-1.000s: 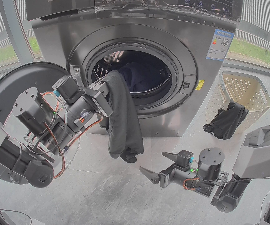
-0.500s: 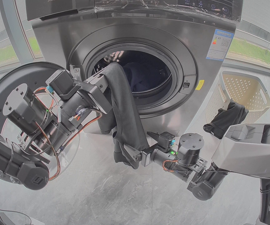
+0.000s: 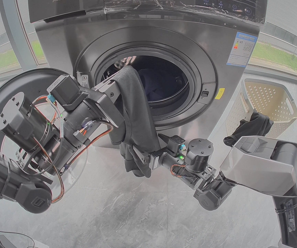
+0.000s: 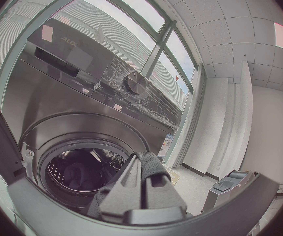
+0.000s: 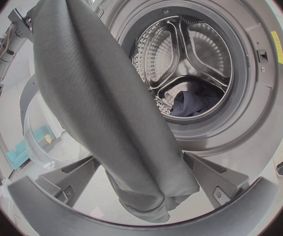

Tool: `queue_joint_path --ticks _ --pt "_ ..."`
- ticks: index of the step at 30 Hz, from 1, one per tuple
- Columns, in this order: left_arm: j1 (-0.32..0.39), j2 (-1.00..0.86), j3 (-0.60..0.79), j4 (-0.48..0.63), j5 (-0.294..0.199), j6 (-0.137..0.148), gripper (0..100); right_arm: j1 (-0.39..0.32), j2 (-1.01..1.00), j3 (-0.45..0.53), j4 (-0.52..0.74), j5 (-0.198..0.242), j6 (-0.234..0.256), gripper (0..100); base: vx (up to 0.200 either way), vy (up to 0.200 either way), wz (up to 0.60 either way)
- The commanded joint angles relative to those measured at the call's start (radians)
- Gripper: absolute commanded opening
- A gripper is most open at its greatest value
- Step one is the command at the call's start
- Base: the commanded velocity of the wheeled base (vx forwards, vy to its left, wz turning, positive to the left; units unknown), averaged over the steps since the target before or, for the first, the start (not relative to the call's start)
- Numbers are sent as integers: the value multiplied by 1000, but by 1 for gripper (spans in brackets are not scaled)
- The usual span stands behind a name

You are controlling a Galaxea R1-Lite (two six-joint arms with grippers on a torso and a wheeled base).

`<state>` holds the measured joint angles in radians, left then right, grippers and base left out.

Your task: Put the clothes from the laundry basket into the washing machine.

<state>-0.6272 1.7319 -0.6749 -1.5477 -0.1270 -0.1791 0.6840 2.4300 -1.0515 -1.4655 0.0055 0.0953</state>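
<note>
A dark grey garment (image 3: 134,114) hangs from my left gripper (image 3: 115,83), which is shut on its top end just in front of the washing machine's round opening (image 3: 176,57). In the left wrist view the cloth (image 4: 149,163) bunches over the closed left gripper (image 4: 143,177). My right gripper (image 3: 138,155) is open at the garment's lower end, with a finger on each side of the cloth (image 5: 108,108). A dark blue piece of clothing (image 5: 190,104) lies inside the drum. A black garment (image 3: 248,131) hangs over the laundry basket (image 3: 275,104) at the right.
The machine's door (image 3: 24,86) stands swung open at the left, behind my left arm. The basket stands upright beside the machine's right side. Grey floor (image 3: 121,210) lies bare in front of the machine.
My right arm has swung left and forward from the open floor to the hanging garment, and its open fingers now straddle the lower end. The left gripper has lifted the cloth slightly.
</note>
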Motion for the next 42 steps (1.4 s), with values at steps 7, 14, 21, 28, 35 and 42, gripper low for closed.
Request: queue_joint_path --ticks 7,14,21,28,35,42 --pt "-16 -6 17 0 0 0 0 14 75 -142 2 2 -3 100 0 0 0" --pt "-16 -32 15 1 -3 -2 0 0 133 -236 14 1 -11 100 0 0 0" --pt "-2 -22 14 4 0 -2 0 -12 113 -231 7 1 -11 0 0 0 0" --pt "77 9 18 11 0 0 0 -57 4 -101 -16 1 -11 0 0 0 0" --pt "150 103 66 3 -8 7 0 -97 -124 15 -33 2 -9 0 0 0 0" --pt "158 221 155 -2 -25 122 0 -90 -198 7 -32 -1 -9 0 0 0 0"
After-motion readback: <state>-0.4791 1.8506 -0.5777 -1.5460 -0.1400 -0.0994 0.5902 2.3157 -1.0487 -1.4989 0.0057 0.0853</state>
